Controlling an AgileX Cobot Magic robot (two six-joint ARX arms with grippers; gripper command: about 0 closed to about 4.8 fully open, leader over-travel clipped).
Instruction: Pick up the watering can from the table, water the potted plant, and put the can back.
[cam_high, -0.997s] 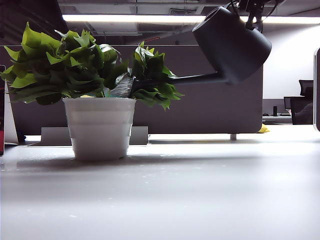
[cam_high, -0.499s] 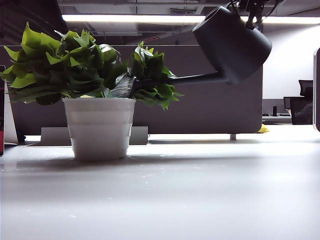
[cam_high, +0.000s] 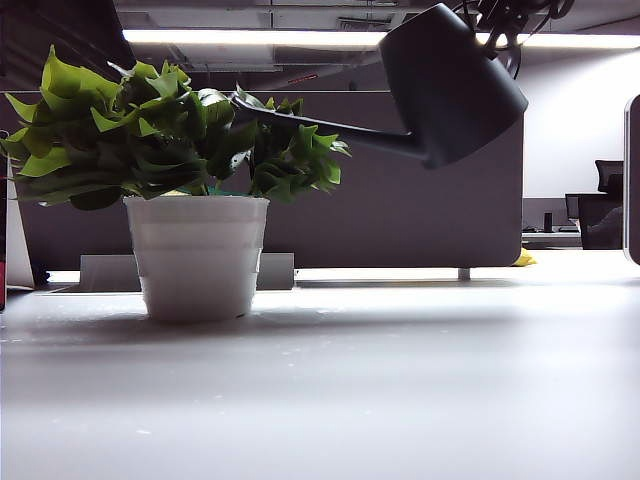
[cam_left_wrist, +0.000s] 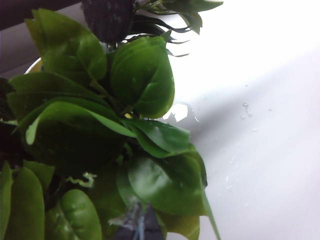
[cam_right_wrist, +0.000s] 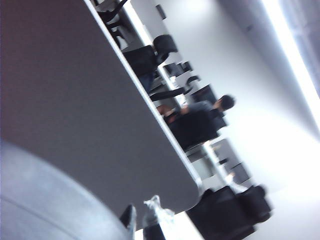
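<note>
The potted plant (cam_high: 170, 130) stands in its white ribbed pot (cam_high: 197, 255) on the table (cam_high: 400, 380), left of centre. The dark watering can (cam_high: 455, 85) hangs tilted in the air at the upper right. Its thin spout (cam_high: 320, 123) slopes up to the left and ends over the leaves. My right gripper (cam_right_wrist: 142, 225) is shut on the can, whose blurred grey body (cam_right_wrist: 40, 200) fills the corner beside the fingertips. My left gripper (cam_left_wrist: 139, 231) is shut, its tips pressed in among the plant's leaves (cam_left_wrist: 142, 80). Neither gripper shows clearly in the exterior view.
A dark grey partition panel (cam_high: 420, 210) runs behind the table, with a pale bracket (cam_high: 105, 270) at its foot. An office chair (cam_high: 605, 215) and a yellow item (cam_high: 527, 259) sit far right. Water drops (cam_left_wrist: 245, 107) lie on the tabletop beside the plant.
The can has rolled and shifted slightly left. Its spout has lifted out of the right-hand leaves and now angles upward over the plant's top. The leaves there have sprung back.
</note>
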